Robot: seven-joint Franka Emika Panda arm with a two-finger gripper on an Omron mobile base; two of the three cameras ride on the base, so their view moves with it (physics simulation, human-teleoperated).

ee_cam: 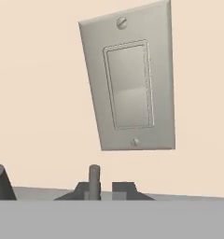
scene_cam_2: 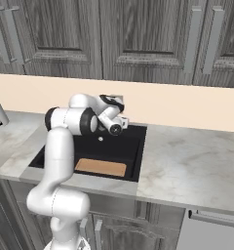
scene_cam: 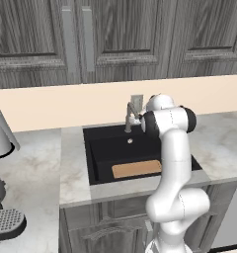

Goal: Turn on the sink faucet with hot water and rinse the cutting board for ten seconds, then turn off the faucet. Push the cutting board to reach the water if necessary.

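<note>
Facing wall switch [ee_cam: 129, 86], fingers [ee_cam: 121, 189] near faucet [scene_cam: 130, 116]

Arm [scene_cam: 172, 163]: glossy white shell, built from thick rounded tube segments. Bulbous white housings at the joints, the biggest low in the frame in both base views. Dark, near-black bands and end caps mark the joints; one broad black ring sits mid-frame at the elbow housing [scene_cam_2: 85, 121]. Wrist section white with a black collar and a small round dark cap ringed in white. Gripper [ee_cam: 106, 189]: two small dark grey blocky finger tips at the bottom of the hand view.
</note>
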